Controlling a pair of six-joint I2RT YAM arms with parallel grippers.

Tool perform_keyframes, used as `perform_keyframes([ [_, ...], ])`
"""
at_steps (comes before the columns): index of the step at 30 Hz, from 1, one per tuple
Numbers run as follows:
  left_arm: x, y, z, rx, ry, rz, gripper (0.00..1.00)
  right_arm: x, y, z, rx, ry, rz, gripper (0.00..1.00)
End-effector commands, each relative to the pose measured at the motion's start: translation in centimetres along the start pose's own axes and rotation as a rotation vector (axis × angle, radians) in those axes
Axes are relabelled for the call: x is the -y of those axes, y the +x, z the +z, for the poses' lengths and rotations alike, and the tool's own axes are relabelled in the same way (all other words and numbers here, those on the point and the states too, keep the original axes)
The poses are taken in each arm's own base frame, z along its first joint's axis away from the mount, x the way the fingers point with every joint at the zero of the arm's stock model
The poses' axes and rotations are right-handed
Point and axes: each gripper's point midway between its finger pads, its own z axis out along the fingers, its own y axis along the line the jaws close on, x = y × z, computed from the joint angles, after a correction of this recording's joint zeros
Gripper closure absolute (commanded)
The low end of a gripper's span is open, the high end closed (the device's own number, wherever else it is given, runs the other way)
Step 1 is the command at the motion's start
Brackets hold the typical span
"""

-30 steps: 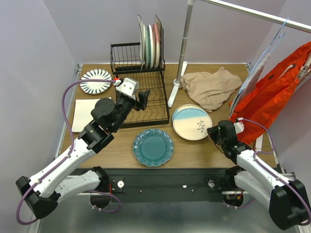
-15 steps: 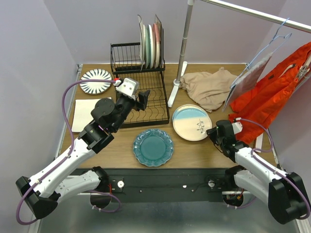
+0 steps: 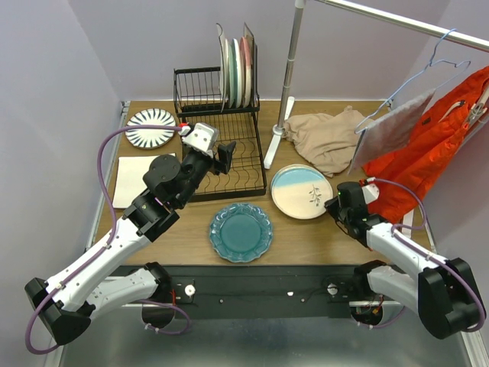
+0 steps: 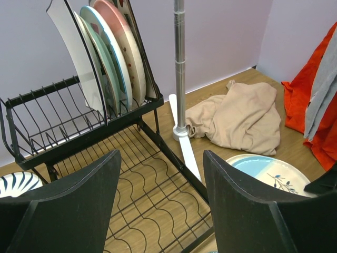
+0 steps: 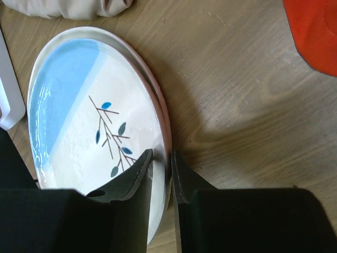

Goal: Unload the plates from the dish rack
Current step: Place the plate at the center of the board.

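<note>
Table (image 3: 306, 237): plate (image 5: 79, 95) in R claw (image 5: 161, 154), prob.

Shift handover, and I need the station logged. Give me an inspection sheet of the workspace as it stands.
Surface: wooden table.
Job's things: dish rack holds upright plates in its upper basket; striped plate, teal plate and cream-blue plate lie on the table.
Clutter: beige cloth, orange garment.
Grippers: left gripper open, facing the rack; right gripper astride the cream-blue plate's rim, grip unclear.
Cables: left purple cable and right purple cable loop off their arms.
Surroundings: metal rail stand, lilac walls.
</note>
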Motion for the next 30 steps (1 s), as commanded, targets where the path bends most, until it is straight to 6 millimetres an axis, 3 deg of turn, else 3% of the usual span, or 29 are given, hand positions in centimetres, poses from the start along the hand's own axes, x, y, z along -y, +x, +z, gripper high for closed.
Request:
perform_keyframes([
  [1,-0.4,-0.3,-0.1,0.015,-0.018,0.005,0.28,-2.0,-1.9,0.1,0.049,-0.033,-0.035,0.68],
  [9,-0.6,-0.2,-0.1,0.012,-0.028,0.007,0.27,-1.8,-1.5,-0.1,-0.001,0.014,-0.081,0.64],
  [19,-0.7,-0.2,-0.2,0.013,-0.032,0.011,0.28,-1.9,-1.8,-0.3,0.014,0.011,-0.061,0.68],
  [30,-1.0,-0.4,-0.4,0.021,-0.045,0.008,0.28,-1.1,-0.7,0.8,-0.025,0.062,-0.056,0.72],
])
